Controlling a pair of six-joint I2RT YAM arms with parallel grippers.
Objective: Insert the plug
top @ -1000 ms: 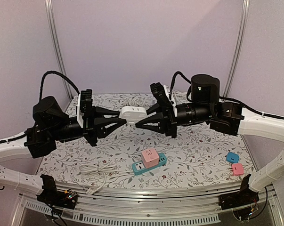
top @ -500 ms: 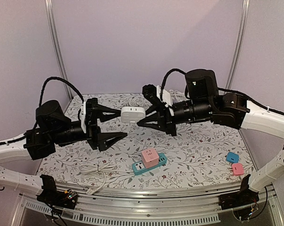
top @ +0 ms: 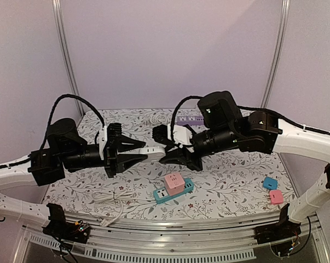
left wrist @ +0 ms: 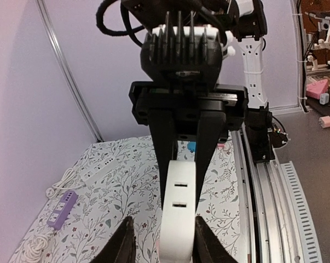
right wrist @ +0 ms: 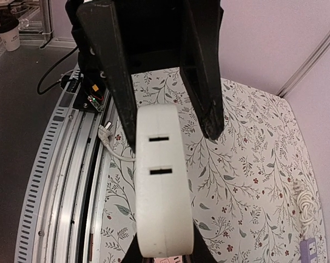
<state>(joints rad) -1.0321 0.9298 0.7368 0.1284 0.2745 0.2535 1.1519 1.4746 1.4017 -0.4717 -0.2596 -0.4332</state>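
You face lilac walls, metal posts at the far corners, and a floral cloth covering your table.

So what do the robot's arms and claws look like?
The left arm and right arm have smooth white shells with chunky black joints, and a looping black cable arches over each. The left gripper and right gripper are matt black, with two long tapering fingers and a ribbed block behind them.

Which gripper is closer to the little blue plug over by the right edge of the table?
Right. The right gripper hangs in the air to the left of the blue plug; the left gripper is beyond it, farther left.
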